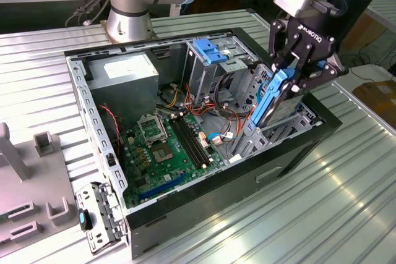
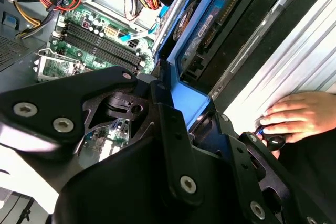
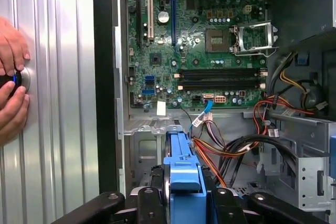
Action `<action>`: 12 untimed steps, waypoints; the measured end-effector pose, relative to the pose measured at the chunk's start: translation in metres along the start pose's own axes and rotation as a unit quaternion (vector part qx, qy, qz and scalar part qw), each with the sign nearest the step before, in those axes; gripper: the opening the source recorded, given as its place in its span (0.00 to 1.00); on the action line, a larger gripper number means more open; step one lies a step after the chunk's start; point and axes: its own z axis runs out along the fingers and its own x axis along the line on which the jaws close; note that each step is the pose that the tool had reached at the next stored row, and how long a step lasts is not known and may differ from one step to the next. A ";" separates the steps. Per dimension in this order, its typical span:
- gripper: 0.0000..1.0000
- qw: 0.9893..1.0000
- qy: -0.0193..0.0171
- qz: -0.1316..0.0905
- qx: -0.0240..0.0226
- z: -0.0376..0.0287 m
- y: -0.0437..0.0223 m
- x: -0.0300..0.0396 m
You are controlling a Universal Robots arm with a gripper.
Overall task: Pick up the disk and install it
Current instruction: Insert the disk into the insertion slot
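The disk [image 1: 273, 95], a dark metal drive with a bright blue bracket along its edge, hangs tilted and on edge over the drive cage [image 1: 266, 134] at the exterior view's right end of the open computer case [image 1: 204, 211]. My gripper [image 1: 298, 81] is shut on it from above, its lower end close to the cage. In the first wrist view the blue bracket [image 3: 181, 174] stands between my fingers [image 3: 157, 192], above the cage and cables. In the second wrist view the disk [image 2: 185, 103] runs out from my gripper [image 2: 191, 116] toward the case wall.
Inside the case lie the green motherboard [image 1: 170, 153], a grey power-supply box [image 1: 127, 75], a blue latch [image 1: 213, 51] and loose cables [image 1: 223, 119]. A person's hand [image 2: 294, 114] rests on the ribbed table beside the case. Another arm's base [image 1: 133, 4] stands behind.
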 end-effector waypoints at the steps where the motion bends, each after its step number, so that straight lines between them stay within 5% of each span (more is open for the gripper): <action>1: 0.37 1.000 0.000 0.000 0.000 0.0029 0.0000 0.0000; 5: 0.37 1.000 0.000 0.000 0.000 0.0092 -0.0001 -0.0002; 10: 0.37 1.000 0.000 0.000 0.000 0.0093 -0.0002 -0.0001; 12: 0.44 1.000 0.000 0.000 0.000 0.0093 -0.0002 -0.0001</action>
